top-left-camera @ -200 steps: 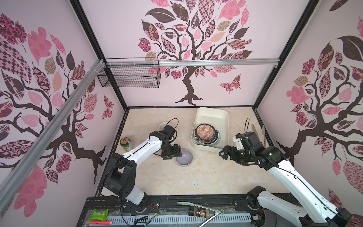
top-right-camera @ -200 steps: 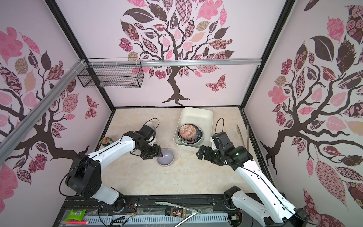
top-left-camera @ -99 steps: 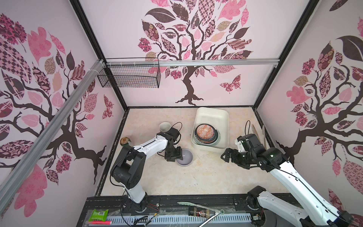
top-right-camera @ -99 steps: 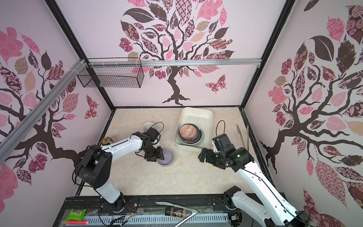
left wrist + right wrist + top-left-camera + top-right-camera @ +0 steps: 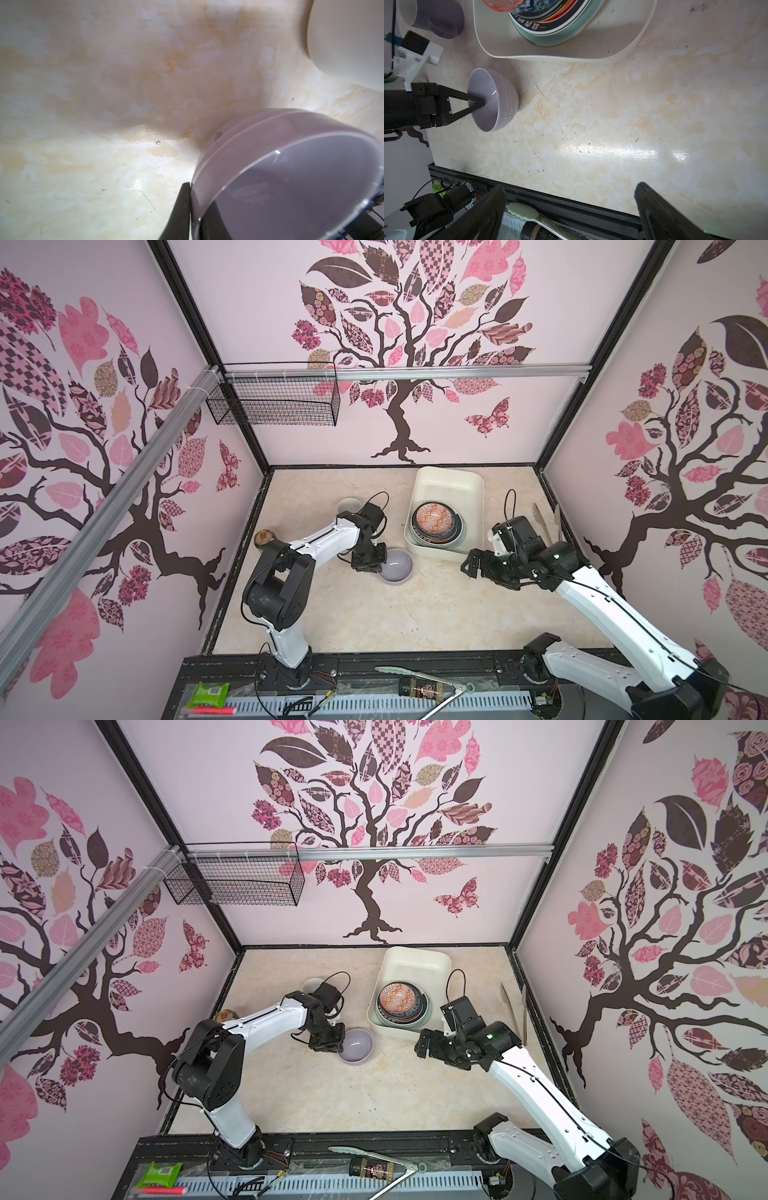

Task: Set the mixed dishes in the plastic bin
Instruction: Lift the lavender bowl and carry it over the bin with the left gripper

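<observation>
Lavender bowl (image 5: 505, 97), left fingers (image 5: 464, 97) pinching rim

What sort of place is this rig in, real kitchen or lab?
Probably a lab test cell, not a kitchen: left arm and right arm mounted on a front rail, decal walls in a black frame, marble-look table holding a bin of dishes.

I see a black wire basket (image 5: 274, 400) hanging on the rail (image 5: 457, 372) at 11 o'clock. A drink can (image 5: 264, 537) stands at the desk's (image 5: 374, 614) 9 o'clock edge. Two wooden utensils (image 5: 539, 512) lie at 3 o'clock, and pale tongs (image 5: 388, 670) rest past its 6 o'clock edge.
</observation>
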You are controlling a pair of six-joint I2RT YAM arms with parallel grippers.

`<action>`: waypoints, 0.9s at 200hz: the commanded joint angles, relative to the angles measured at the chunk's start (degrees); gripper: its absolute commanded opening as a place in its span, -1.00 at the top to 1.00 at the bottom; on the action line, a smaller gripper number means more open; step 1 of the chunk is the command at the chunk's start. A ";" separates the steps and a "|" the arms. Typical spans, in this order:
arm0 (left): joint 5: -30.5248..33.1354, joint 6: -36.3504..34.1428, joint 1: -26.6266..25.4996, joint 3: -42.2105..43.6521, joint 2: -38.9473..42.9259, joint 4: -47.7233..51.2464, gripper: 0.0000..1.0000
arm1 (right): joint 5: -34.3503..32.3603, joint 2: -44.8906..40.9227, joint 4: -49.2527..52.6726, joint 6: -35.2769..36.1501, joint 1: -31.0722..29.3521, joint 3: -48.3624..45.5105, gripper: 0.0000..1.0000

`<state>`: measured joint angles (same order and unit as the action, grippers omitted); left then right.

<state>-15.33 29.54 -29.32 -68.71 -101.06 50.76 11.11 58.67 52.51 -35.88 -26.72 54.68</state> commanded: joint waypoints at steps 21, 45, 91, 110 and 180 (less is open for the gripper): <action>0.04 -1.61 -0.13 -5.08 -0.11 2.99 0.87 | -1.74 2.95 -2.73 1.84 0.05 0.87 -0.99; 0.29 -2.02 -0.14 -6.86 0.30 4.45 0.88 | -3.20 3.96 -3.72 1.89 0.01 0.98 -1.00; 1.38 -2.84 -0.17 -13.45 0.66 8.09 0.88 | -5.40 5.31 -6.05 1.97 0.18 1.88 -0.99; 2.01 -3.26 -0.17 -17.72 -0.45 9.66 0.88 | -5.75 5.89 -6.54 2.71 1.00 2.43 -1.00; 3.03 -3.41 -0.19 -33.77 -7.75 13.81 0.89 | -4.64 9.07 -7.11 6.01 5.36 4.85 -0.99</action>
<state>-12.05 26.65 -29.34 -96.33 -107.28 63.16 6.79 66.92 45.76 -31.55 -22.81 57.67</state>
